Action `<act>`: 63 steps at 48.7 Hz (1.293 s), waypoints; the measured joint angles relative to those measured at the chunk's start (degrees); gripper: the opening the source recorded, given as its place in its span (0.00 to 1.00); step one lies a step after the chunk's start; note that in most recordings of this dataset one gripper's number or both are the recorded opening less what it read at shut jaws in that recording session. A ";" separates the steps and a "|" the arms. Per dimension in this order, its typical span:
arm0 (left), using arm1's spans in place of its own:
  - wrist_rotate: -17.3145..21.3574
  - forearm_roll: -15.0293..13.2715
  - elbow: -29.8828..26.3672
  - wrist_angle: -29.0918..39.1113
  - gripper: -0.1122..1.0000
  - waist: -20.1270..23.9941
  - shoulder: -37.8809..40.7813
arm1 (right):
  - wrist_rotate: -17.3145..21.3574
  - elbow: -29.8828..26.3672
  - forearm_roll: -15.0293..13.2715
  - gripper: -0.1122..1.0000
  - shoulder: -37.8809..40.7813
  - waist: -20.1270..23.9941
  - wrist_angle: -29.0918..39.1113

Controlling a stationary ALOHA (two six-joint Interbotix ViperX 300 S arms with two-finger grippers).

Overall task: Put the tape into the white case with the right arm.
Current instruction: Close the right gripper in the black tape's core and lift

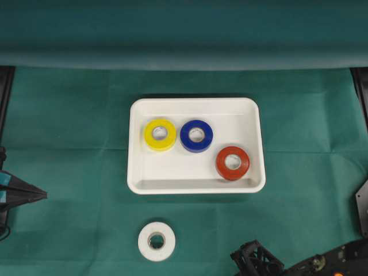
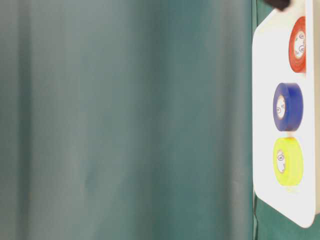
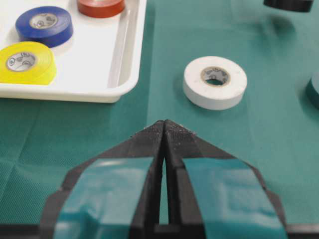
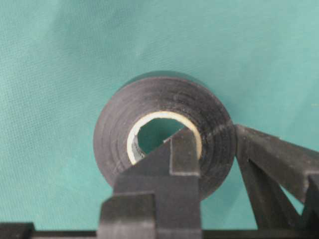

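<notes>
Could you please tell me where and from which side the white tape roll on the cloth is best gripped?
The white tape roll lies flat, hole up, clear of the white case. Probably best from above: one finger in the hole, one outside, pinching the wall, as the right gripper does on the black tape roll.

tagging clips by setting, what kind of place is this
Most likely a robot lab tabletop set up for sorting trials: a green cloth covers table and backdrop, a white case holds coloured tape rolls, and the right arm's fingers are shut on a black tape roll.
</notes>
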 measured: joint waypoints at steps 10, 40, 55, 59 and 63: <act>0.00 0.00 0.09 0.00 0.10 0.00 0.00 | -0.09 -1.93 0.00 0.10 -1.67 0.00 7.47; 0.00 0.09 0.00 0.00 0.10 0.00 0.00 | 0.00 -2.46 0.09 0.10 -3.87 -4.83 9.49; 0.09 0.00 0.09 0.00 0.10 0.00 0.00 | -0.44 0.88 -1.32 0.10 -9.76 -16.08 9.58; 0.09 0.09 0.09 0.00 0.10 0.00 0.00 | -0.44 1.85 -2.72 0.10 -10.55 -20.39 9.49; 0.09 0.00 0.09 0.00 0.10 0.00 0.00 | -0.44 2.46 -4.31 0.10 -10.81 -24.35 9.14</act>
